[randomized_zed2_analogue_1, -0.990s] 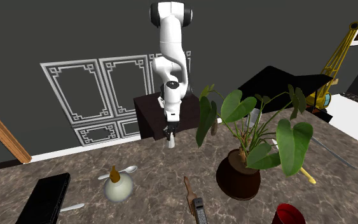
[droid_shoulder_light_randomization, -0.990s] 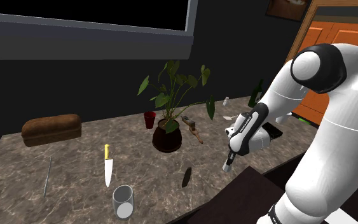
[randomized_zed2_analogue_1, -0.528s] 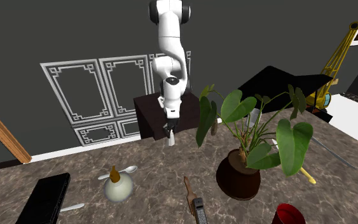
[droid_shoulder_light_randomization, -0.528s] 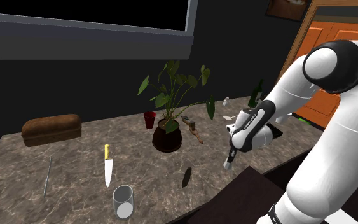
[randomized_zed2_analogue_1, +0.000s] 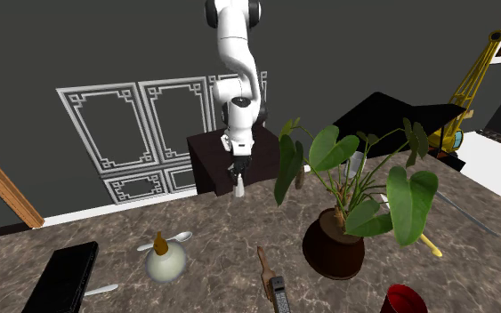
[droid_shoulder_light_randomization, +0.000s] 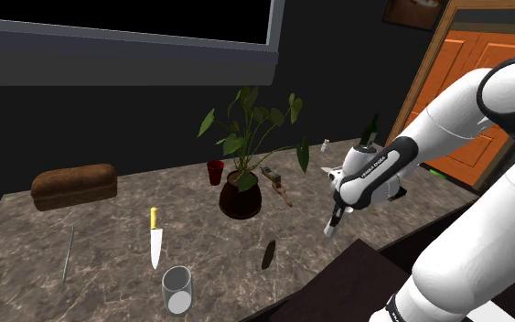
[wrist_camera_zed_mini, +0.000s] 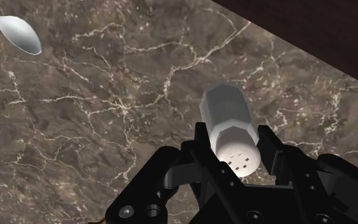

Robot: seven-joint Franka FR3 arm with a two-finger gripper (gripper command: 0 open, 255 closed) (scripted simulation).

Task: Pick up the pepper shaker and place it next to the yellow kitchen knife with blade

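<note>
White pepper shaker (wrist_camera_zed_mini: 230, 127), clasped at its perforated end between the two black fingers (wrist_camera_zed_mini: 201, 145); marble counter (wrist_camera_zed_mini: 107, 114) beneath

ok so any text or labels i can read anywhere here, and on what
No text can be read in any view.
Dark forearm band on the arm: pale lettering, too small to read.
White shaker clasped in the gripper: only holes in its cap, no label.
</note>
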